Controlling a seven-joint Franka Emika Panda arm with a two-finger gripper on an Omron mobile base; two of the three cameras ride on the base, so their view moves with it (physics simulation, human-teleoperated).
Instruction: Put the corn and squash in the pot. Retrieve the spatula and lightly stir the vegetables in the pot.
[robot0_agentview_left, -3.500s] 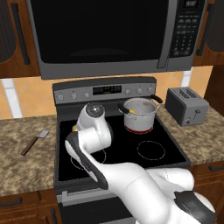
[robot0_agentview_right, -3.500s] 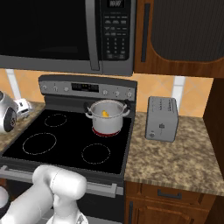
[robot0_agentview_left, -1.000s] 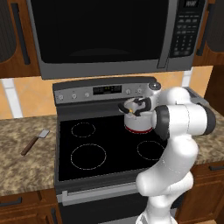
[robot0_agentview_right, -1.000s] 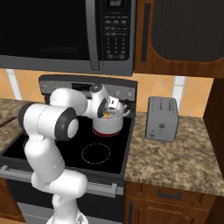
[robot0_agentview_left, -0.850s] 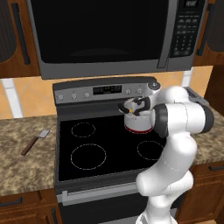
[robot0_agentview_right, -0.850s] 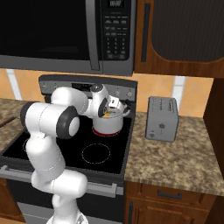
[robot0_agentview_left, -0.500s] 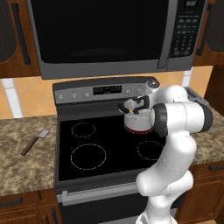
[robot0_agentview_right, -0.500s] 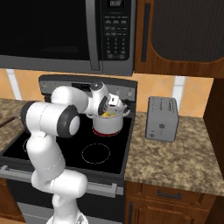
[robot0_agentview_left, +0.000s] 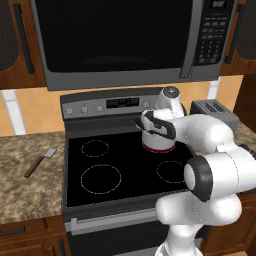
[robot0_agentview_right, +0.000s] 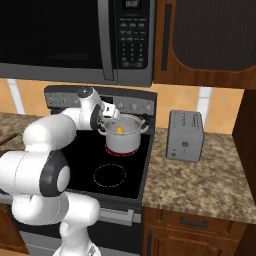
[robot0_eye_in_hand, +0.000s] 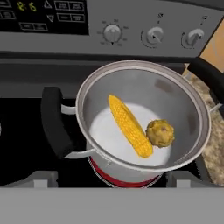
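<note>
The shiny pot (robot0_eye_in_hand: 188, 109) with its red base band stands on the stove's rear right burner, black handle (robot0_eye_in_hand: 54, 127) to one side. Inside it the bright yellow corn (robot0_eye_in_hand: 129, 124) lies on the bottom, and the small lumpy squash (robot0_eye_in_hand: 160, 133) rests against its side. My gripper (robot0_eye_in_hand: 113, 179) hangs open just above the pot's rim, its fingers wide apart with nothing between them. From the base views the hand (robot0_agentview_right: 111, 113) sits over the pot (robot0_agentview_right: 123, 137) (robot0_agentview_left: 159, 142). The spatula (robot0_agentview_left: 39, 162), brown handle and grey blade, lies on the counter left of the stove.
The black glass cooktop (robot0_agentview_left: 102, 167) has several ring burners. A control panel with knobs (robot0_eye_in_hand: 113, 33) runs behind the pot. A microwave (robot0_agentview_left: 125, 40) hangs low overhead. A silver toaster (robot0_agentview_right: 186, 135) stands on the granite counter right of the stove.
The arm has swung from the stove's left side to above the pot. The fingers have spread wide over the last second, and the squash now lies in the pot beside the corn.
</note>
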